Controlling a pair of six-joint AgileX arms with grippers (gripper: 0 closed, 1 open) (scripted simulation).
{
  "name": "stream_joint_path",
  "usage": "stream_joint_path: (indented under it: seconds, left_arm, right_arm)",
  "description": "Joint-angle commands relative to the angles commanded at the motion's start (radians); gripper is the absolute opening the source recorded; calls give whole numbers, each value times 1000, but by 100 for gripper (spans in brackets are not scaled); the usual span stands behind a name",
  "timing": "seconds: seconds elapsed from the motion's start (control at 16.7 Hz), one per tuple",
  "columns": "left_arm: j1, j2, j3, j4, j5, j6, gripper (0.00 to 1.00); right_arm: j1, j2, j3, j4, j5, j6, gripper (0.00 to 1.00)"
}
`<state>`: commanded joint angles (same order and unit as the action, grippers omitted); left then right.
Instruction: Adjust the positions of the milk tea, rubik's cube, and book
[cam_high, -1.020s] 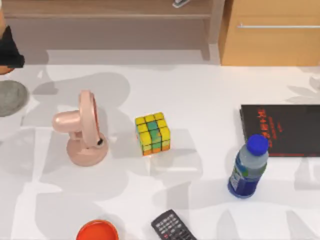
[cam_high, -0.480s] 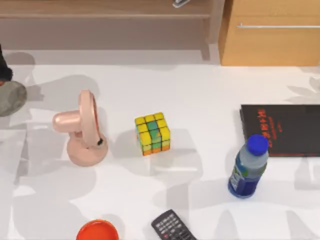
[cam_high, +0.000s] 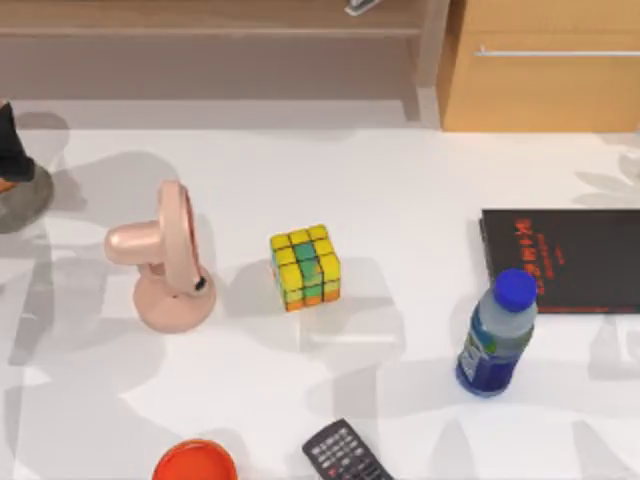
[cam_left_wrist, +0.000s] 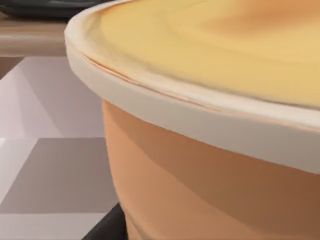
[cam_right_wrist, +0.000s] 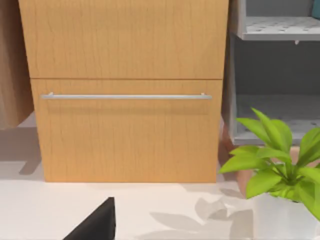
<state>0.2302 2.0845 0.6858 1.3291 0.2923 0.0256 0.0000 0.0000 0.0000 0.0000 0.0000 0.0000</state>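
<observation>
The milk tea is a peach-orange cup with a cream lid rim, seen very close in the left wrist view. In the top view a sliver of the milk tea shows at the far left edge of the table under my left gripper, which is shut on it. The rubik's cube, mostly yellow, green and orange, rests alone near the table's middle. The book is at the right. My right arm is parked off the right side, its wrist camera facing a wooden drawer cabinet.
A pink desk fan stands left of the cube. A blue-capped bottle and a black book with red lettering sit at the right. A remote and an orange-red round thing lie at the front edge. A potted plant stands beside the cabinet.
My left gripper with the milk tea has slid toward the front along the table's left edge and further out of the top view. Its shadow shrank. Nothing else moved.
</observation>
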Motion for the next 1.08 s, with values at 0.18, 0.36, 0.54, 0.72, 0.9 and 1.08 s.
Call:
stream_joint_path:
  seconds: [0.18, 0.36, 0.54, 0.72, 0.9, 1.08]
  left_arm:
    - [4, 12, -1, 11, 0, 0, 0]
    - [4, 12, -1, 11, 0, 0, 8]
    - [4, 12, -1, 11, 0, 0, 30]
    - [4, 12, -1, 11, 0, 0, 53]
    - [4, 12, -1, 11, 0, 0, 75]
    - [4, 12, -1, 11, 0, 0, 98]
  right_arm:
    - [0, 0, 0, 0, 0, 0, 100]
    - [0, 0, 0, 0, 0, 0, 100]
    - [0, 0, 0, 0, 0, 0, 100]
    - [0, 0, 0, 0, 0, 0, 100]
    - [0, 0, 0, 0, 0, 0, 100]
    - [0, 0, 0, 0, 0, 0, 100]
